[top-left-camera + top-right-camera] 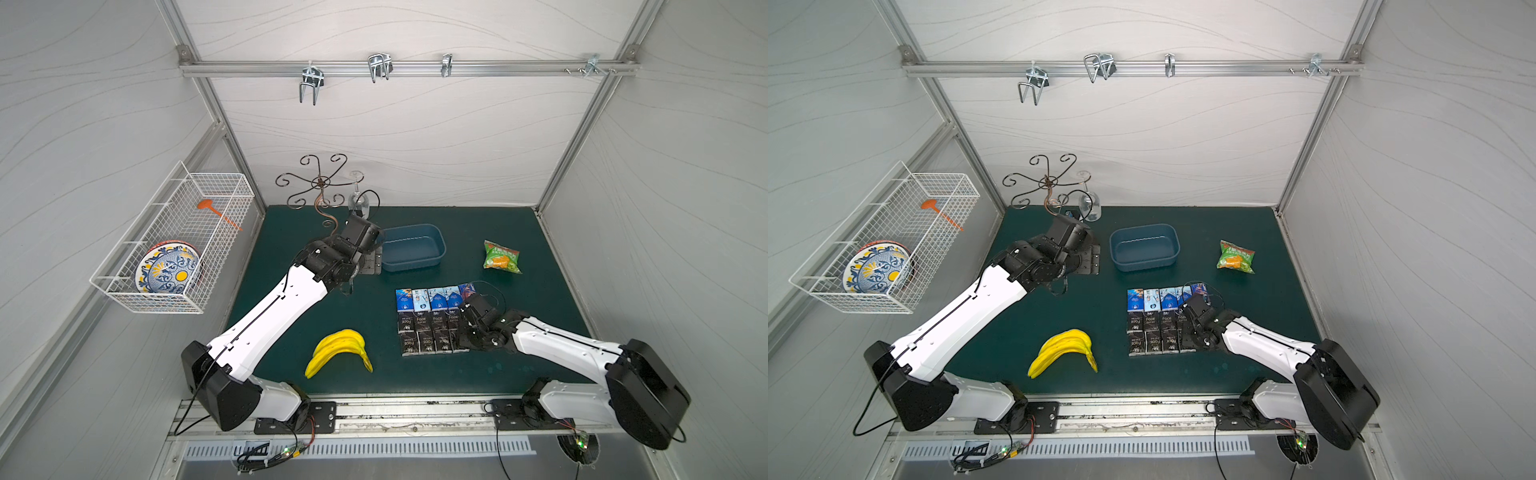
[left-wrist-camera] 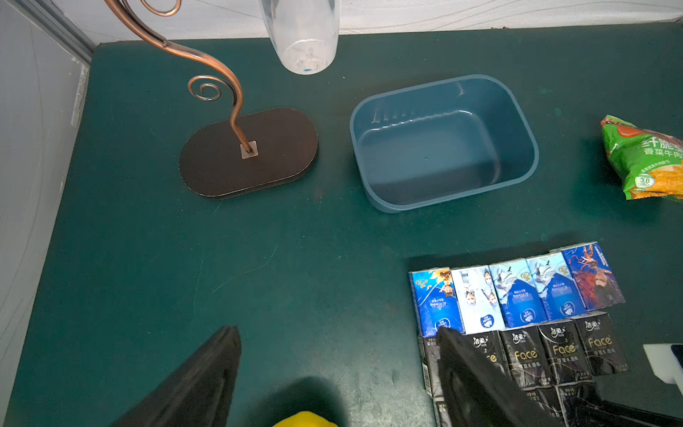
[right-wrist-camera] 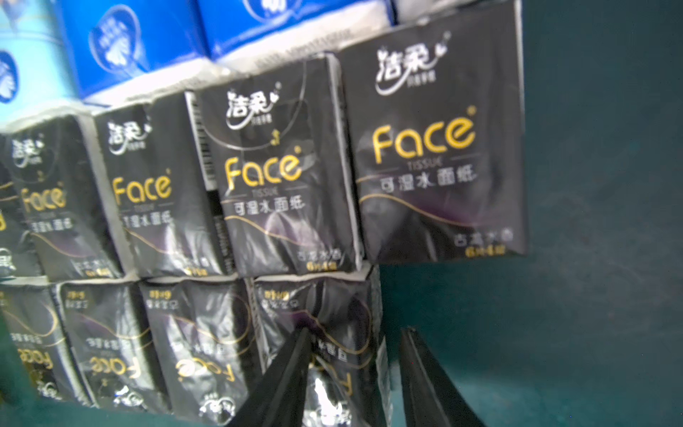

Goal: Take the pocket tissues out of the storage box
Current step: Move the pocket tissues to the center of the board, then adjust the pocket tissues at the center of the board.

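The storage box [image 1: 411,249] [image 1: 1144,249] [image 2: 425,155] is a blue-grey tub at mid table, and nothing lies in it. The pocket tissues [image 1: 432,320] [image 1: 1160,320] [image 2: 517,307] lie on the green mat in three tidy rows, blue-and-white ones farthest, black "Face" ones [image 3: 281,177] nearer. My right gripper [image 3: 354,332] [image 1: 462,332] hangs low over the right end of the nearest black row. Its jaws are open and straddle the end packet [image 3: 343,310], with a gap at one finger. My left gripper [image 2: 340,332] is open and holds nothing, raised over bare mat left of the box.
A green-orange snack bag [image 1: 501,257] lies right of the box. Yellow bananas [image 1: 338,353] sit at the front left. A scrolled metal stand [image 2: 247,151] with a hanging glass [image 2: 301,37] stands at the back left. A white wire basket [image 1: 174,241] on the left wall holds a plate.
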### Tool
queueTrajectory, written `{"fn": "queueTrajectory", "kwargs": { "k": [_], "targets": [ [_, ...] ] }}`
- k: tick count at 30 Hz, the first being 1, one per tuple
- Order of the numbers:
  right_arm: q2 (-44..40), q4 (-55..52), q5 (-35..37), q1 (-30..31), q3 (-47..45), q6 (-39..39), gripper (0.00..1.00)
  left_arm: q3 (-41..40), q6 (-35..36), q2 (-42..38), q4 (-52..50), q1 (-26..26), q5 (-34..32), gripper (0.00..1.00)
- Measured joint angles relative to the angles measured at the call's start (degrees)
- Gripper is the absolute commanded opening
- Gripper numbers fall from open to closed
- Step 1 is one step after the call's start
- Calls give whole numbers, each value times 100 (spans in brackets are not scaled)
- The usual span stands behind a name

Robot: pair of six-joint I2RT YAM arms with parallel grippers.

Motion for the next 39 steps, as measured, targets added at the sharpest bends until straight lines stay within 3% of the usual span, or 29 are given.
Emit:
{"fn": "queueTrajectory", "kwargs": {
  "k": [25,34,39],
  "targets": [
    [-431,-343,9,0,72,0,55,0,2,20,0,-9,-2,87],
    [-496,-560,9,0,1067,-94,57,2,24,20,-7,-11,-111,87],
    [-439,-520,9,0,1174,-170,57,2,48,20,-48,-11,-164,88]
  ]
}}
